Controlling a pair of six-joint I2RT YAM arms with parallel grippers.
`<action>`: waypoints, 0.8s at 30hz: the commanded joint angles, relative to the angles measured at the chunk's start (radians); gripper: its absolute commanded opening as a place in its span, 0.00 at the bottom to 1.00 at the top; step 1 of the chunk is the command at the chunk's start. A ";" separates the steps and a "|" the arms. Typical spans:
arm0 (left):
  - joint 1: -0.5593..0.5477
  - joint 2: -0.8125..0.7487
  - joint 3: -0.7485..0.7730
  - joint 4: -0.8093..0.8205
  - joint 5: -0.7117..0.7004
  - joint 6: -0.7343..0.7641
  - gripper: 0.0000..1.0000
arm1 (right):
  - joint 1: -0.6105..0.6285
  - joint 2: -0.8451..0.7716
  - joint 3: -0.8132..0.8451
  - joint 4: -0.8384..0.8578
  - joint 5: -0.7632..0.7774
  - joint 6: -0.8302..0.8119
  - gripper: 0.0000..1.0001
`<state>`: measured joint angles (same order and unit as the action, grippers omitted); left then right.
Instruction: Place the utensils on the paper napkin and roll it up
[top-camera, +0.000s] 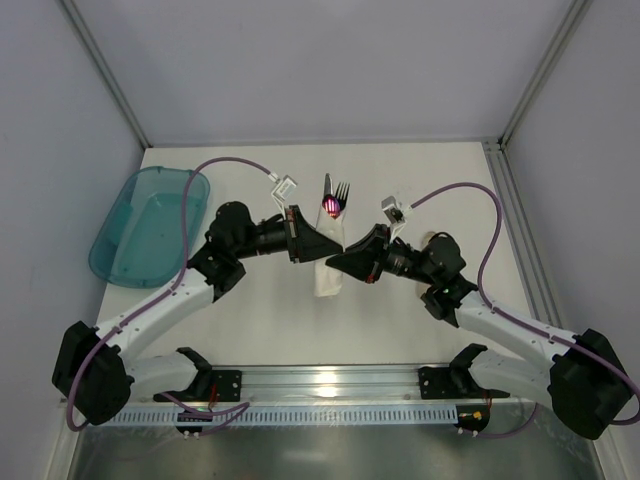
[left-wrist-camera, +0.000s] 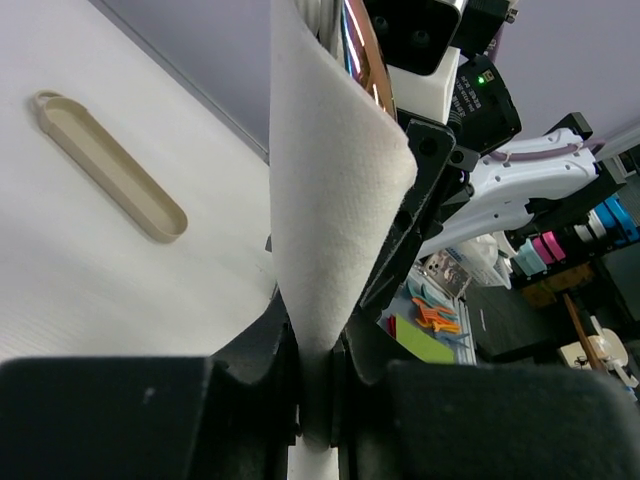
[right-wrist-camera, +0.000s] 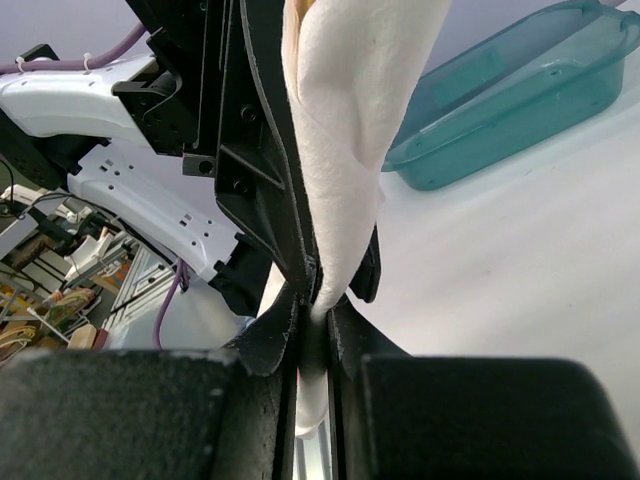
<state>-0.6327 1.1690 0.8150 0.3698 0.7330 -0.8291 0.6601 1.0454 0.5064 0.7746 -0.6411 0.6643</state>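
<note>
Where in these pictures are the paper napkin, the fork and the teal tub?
paper napkin (left-wrist-camera: 335, 200): left wrist view, on the middle of the white sheet.
fork (top-camera: 342, 189): top external view, on its tines.
teal tub (top-camera: 140, 230): top external view, on its bare floor.

Utensils (top-camera: 340, 192) in napkin (top-camera: 327, 279), tub (top-camera: 145, 225) to its left

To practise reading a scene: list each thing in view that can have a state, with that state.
white paper napkin: folded around the cutlery, pinched from both sides.
silver-tined fork: wrapped, tines sticking out.
slim knife: wrapped, tip sticking out.
translucent teal plastic tub: upright, empty.
left gripper: shut on the white paper napkin.
right gripper: shut on the white paper napkin.
</note>
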 joint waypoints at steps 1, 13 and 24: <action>0.008 0.000 0.030 -0.008 -0.034 0.004 0.01 | 0.007 -0.002 0.017 0.120 -0.008 -0.008 0.04; 0.126 0.011 0.160 -0.366 0.003 0.166 0.00 | -0.077 -0.106 -0.021 -0.080 0.049 -0.002 0.43; 0.491 0.355 0.516 -0.978 0.187 0.660 0.00 | -0.116 -0.295 -0.088 -0.187 0.005 0.004 0.53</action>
<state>-0.2108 1.4509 1.2446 -0.3740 0.8238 -0.3592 0.5476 0.7757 0.4442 0.5705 -0.6056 0.6537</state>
